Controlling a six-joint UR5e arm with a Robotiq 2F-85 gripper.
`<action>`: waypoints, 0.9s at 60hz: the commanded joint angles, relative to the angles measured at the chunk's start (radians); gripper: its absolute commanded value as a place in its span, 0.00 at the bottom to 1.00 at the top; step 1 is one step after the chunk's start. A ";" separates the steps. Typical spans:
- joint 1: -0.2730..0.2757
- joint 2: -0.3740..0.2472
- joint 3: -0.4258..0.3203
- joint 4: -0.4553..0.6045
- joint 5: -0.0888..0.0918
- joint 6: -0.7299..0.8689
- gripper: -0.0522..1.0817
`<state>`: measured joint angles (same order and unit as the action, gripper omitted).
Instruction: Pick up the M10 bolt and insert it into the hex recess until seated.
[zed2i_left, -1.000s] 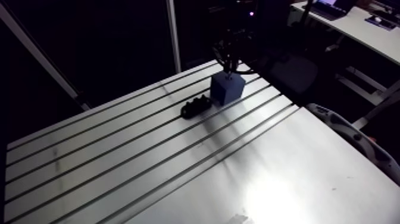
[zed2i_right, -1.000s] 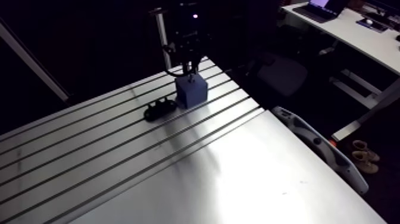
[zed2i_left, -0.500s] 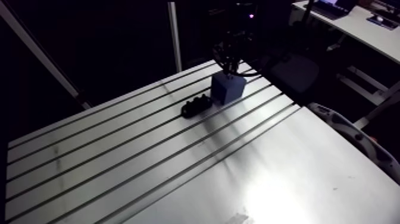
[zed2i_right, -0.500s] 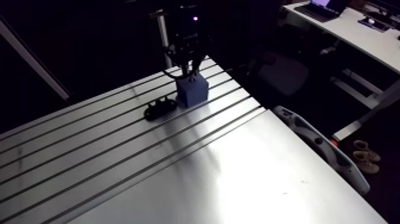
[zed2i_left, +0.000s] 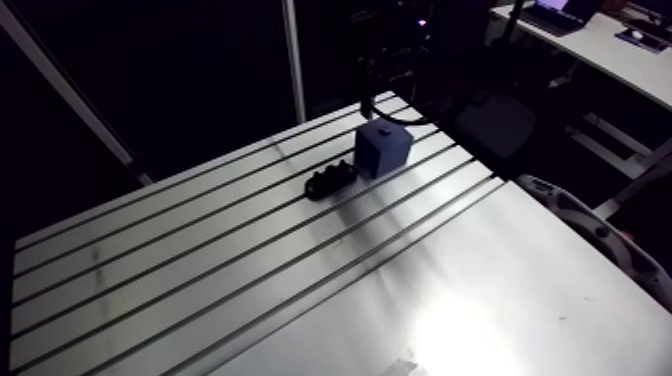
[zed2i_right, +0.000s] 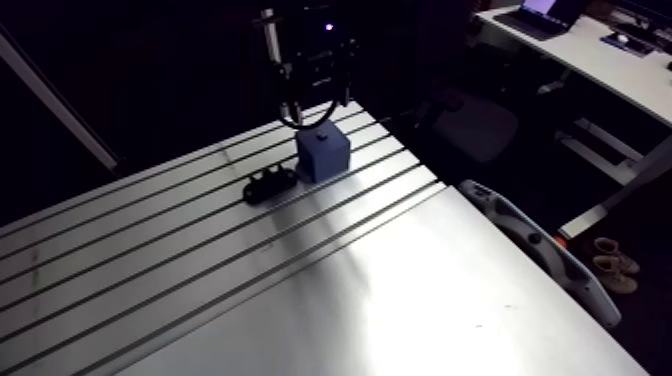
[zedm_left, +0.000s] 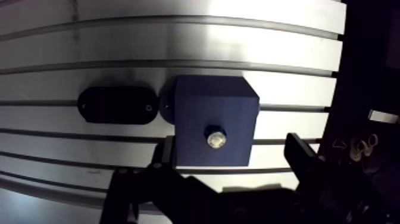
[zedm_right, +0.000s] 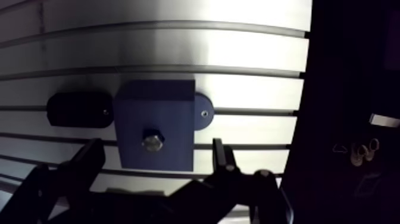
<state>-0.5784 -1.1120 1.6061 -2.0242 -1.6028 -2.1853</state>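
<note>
Nearest us, our end effector (zedm_left: 231, 149) stands open and empty, its two fingers spread wide above the blue block (zedm_left: 202, 110) and touching nothing. Between them, lower down, the bolt (zedm_left: 216, 138) stands in the top of the block, only its head showing. We judge it placed, though we cannot tell whether it is fully home.

If its flats missed the recess, it would sit proud or tilted. Any sideways drift of the fingers could also clip the head or nudge the block.

Just beside the block lies a black holder (zedm_left: 116, 105). Both rest near the far edge of the slotted desk (zed2i_left: 300, 290), whose bright metal glares strongly toward its near edge. The room (zed2i_left: 180, 80) beyond is dim.
</note>
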 joint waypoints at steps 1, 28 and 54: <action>0.000 -0.004 -0.001 -0.005 0.001 0.003 0.05; 0.000 -0.056 -0.036 0.063 0.011 0.019 0.87; 0.002 -0.041 -0.038 0.105 0.007 0.038 1.00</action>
<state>-0.5773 -1.1603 1.5688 -1.9329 -1.5915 -2.1497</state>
